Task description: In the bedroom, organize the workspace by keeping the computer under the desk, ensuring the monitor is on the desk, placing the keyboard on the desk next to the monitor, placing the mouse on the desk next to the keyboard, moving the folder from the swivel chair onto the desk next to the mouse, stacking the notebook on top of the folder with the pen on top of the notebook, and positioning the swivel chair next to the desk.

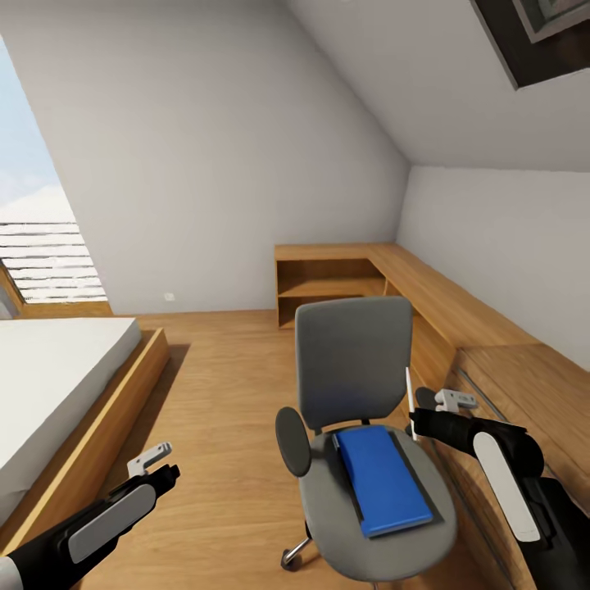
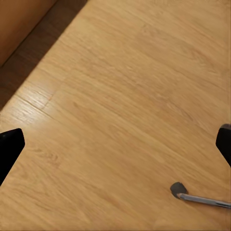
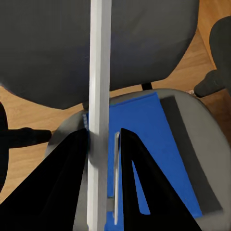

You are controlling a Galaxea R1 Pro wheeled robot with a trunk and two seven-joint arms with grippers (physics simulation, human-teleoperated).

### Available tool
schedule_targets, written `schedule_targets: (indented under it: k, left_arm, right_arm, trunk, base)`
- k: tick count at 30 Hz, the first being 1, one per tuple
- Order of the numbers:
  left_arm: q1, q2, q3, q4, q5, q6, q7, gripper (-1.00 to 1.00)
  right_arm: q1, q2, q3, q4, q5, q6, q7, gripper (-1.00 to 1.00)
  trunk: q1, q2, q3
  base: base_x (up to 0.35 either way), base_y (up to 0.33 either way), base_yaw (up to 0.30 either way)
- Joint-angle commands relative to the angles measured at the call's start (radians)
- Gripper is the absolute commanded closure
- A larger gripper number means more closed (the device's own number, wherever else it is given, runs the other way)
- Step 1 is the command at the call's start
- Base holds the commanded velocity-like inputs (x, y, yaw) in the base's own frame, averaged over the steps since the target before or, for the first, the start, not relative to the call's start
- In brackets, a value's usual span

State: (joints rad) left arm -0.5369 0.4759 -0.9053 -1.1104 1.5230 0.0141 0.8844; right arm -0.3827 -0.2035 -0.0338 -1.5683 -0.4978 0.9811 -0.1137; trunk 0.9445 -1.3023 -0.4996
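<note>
A: What did the head view show?

B: A grey swivel chair (image 1: 360, 410) stood on the wooden floor (image 1: 221, 385), with a blue folder (image 1: 382, 478) lying on its seat. The right gripper (image 1: 419, 421) hung just beside the chair's right side, holding a white pen (image 1: 409, 401) upright. The left gripper (image 1: 156, 463) hovered low over the floor, well apart from the chair, between it and the bed (image 1: 57, 369). A wooden desk (image 1: 459, 303) ran along the right wall, with open shelves (image 1: 328, 287) at its far end.

A: And the left wrist view?

B: Bare floor (image 2: 120, 96), plus one chair caster (image 2: 178, 188) on its metal leg. The two fingertips (image 2: 9, 144) sat at opposite edges of the frame — spread wide, nothing between them.

A: The right wrist view?

B: The pen (image 3: 98, 110) was pinched between the black fingers (image 3: 139, 178) of the right gripper (image 3: 103, 139) — clamped on it, the shaft running up past the grey backrest (image 3: 57, 48). Behind it lay the folder (image 3: 144, 130) on the seat, with its dark shadow showing along one side.
</note>
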Motion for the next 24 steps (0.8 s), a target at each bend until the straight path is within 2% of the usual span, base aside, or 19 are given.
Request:
schedule_targets:
  k: [1, 4, 10, 15, 24]
  left_arm:
    - [-0.002, 0.001, -0.003, -0.003, 0.002, 0.001, 0.005, -1.00]
    - [-0.002, 0.001, -0.005, -0.008, -0.001, -0.009, 0.004, -1.00]
    - [-0.002, 0.001, -0.003, -0.015, -0.010, -0.012, 0.004, -1.00]
    - [-0.002, 0.001, -0.004, -0.060, -0.010, -0.013, 0.005, -1.00]
    - [-0.002, 0.001, -0.003, -0.063, -0.010, -0.013, 0.005, -1.00]
  right_arm:
    - [-0.001, 0.001, 0.000, -0.001, -0.011, 0.004, -0.010, 1.00]
    - [-0.001, 0.002, 0.000, 0.000, -0.011, 0.001, -0.010, 1.00]
    - [-0.001, 0.001, -0.001, 0.001, -0.010, -0.002, -0.010, 1.00]
    - [-0.001, 0.001, -0.001, 0.001, -0.009, -0.002, -0.009, 1.00]
    - [-0.001, 0.001, -0.003, 0.001, -0.007, -0.002, -0.011, 1.00]
  trunk:
    - [-0.004, 0.007, 0.002]
    - [-0.015, 0.028, 0.012]
    - [-0.038, 0.070, 0.030]
    - [-0.058, 0.105, 0.046]
    - [-0.092, 0.168, 0.074]
  base:
    - [0.000, 0.000, 0.000]
    - [-0.110, 0.113, 0.000]
    - [-0.185, 0.292, -0.009]
    - [-0.147, 0.311, -0.184]
    - [-0.037, 0.291, -0.034]
